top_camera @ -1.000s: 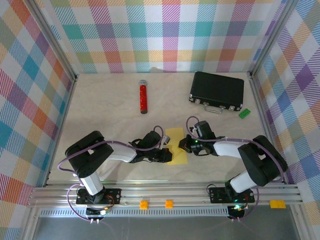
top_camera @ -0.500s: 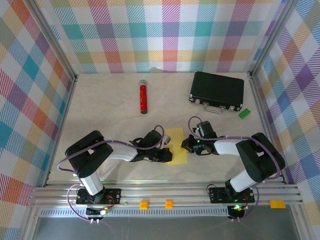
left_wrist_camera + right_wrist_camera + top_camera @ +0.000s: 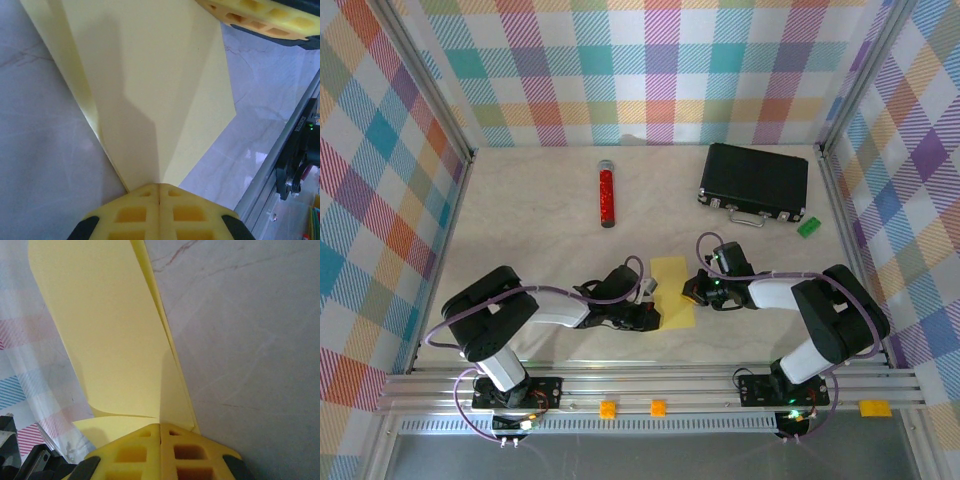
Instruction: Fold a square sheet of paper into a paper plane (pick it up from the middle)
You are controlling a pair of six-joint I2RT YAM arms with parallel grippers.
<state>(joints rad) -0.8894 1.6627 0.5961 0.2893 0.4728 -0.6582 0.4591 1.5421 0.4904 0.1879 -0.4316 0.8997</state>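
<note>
Left fingers (image 3: 131,216) are clenched on the left edge of the folded yellow square sheet of paper (image 3: 672,288), and right fingers (image 3: 134,454) pinch its opposite edge. Creased along its length, the sheet spans between both arms over the pale surface (image 3: 540,220), well apart from the black case (image 3: 755,180).

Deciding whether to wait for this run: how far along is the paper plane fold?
Done: the yellow paper is already folded over into creased layers, narrower than a square. In hand: the left gripper and right gripper are each shut on an opposite edge of it. Left: from above it shows no pointed dart shape yet, so further folds likely remain.
</note>
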